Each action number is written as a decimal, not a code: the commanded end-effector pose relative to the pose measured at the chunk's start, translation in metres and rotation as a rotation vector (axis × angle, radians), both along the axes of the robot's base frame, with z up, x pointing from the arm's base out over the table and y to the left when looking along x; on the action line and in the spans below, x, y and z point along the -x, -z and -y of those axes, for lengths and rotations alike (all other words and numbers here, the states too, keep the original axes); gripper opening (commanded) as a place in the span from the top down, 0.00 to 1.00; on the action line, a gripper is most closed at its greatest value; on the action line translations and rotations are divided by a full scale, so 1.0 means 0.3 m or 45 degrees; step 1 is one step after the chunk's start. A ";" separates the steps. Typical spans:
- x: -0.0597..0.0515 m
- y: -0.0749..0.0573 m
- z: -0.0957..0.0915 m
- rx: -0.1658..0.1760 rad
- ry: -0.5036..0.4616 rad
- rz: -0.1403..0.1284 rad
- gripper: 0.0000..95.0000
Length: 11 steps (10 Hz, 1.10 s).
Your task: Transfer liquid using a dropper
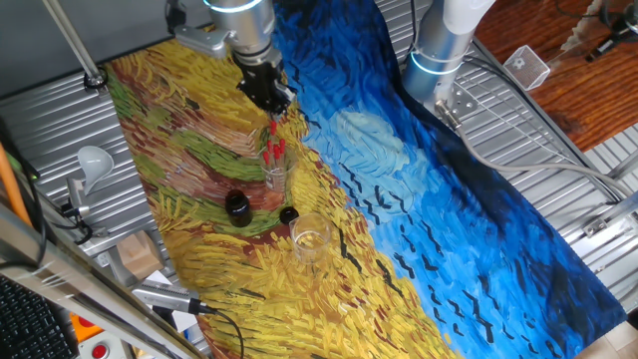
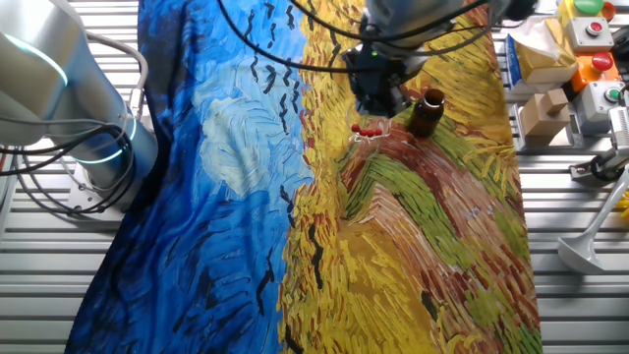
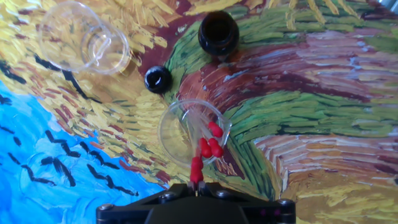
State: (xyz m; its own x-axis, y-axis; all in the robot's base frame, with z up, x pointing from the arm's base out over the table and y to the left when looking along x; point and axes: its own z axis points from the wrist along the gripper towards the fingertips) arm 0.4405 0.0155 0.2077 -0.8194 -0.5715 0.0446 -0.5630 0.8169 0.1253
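**Dropper reached, transfer still ahead**

Painted cloth covers our counter [image 1: 478,199]. We see the tool [image 1: 271,100] just above the glass [image 3: 189,132] of red-bulbed pipettes, one dropper [image 3: 196,169] at its fingertips (grip unclear). Bottle [image 3: 218,31] open; receiving beaker [image 3: 84,37] looks empty.

Red dropper [image 3: 196,168] bulbs; black cap [image 3: 158,79]; cloth [image 1: 419,199] swirled blue, yellow, green.
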 end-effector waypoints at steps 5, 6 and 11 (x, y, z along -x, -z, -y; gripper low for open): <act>-0.032 -0.053 -0.001 -0.005 -0.001 -0.026 1.00; -0.032 -0.055 -0.001 -0.006 -0.001 -0.027 1.00; -0.029 -0.083 -0.004 -0.004 -0.001 -0.049 1.00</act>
